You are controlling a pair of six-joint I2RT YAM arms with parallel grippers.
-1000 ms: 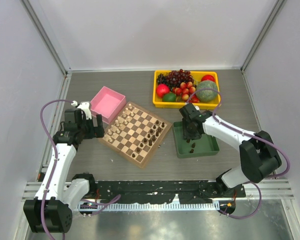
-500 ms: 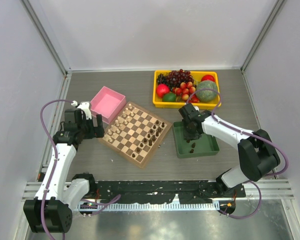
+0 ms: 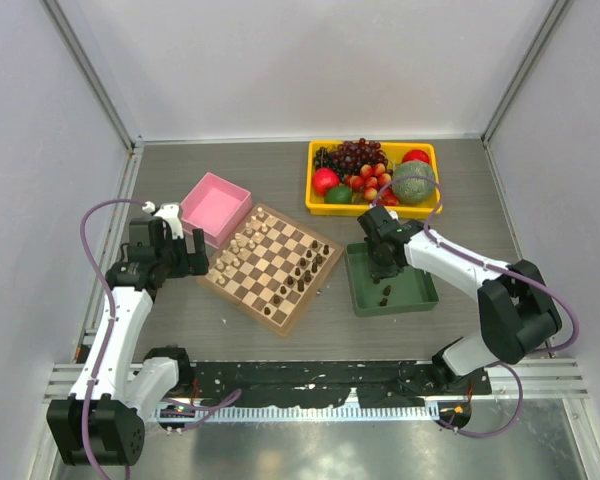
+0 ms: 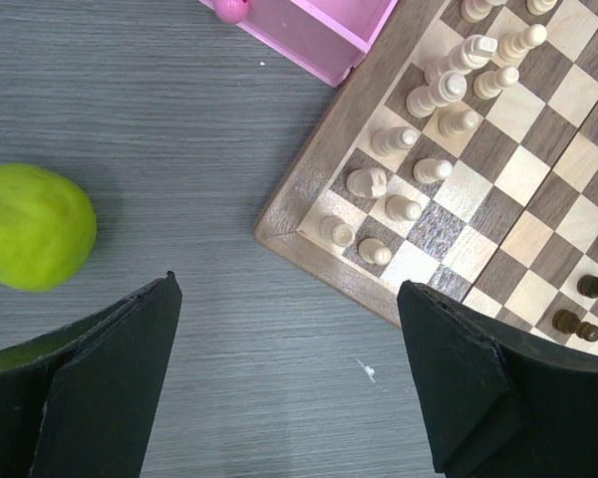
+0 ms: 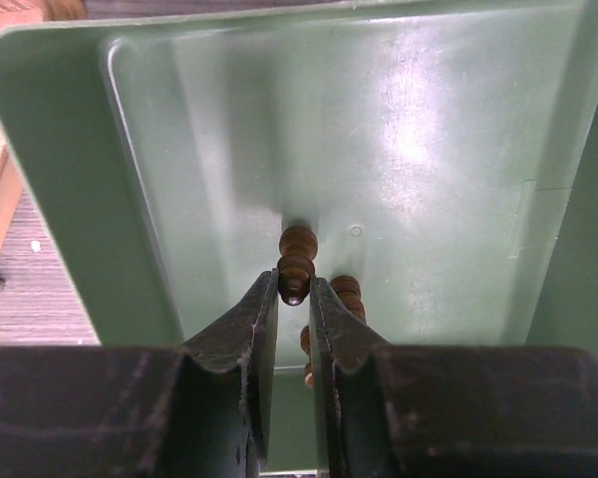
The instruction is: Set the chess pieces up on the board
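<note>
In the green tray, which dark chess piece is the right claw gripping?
The dark piece whose end sits between the fingertips of the right claw; its neighbour lies outside them.

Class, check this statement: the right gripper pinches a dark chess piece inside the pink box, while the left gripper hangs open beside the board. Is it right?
Not quite. The right gripper pinches the dark chess piece inside the green tray, not the pink box, as the right wrist view shows. The rest stands: the left gripper hangs open beside the board.
</note>
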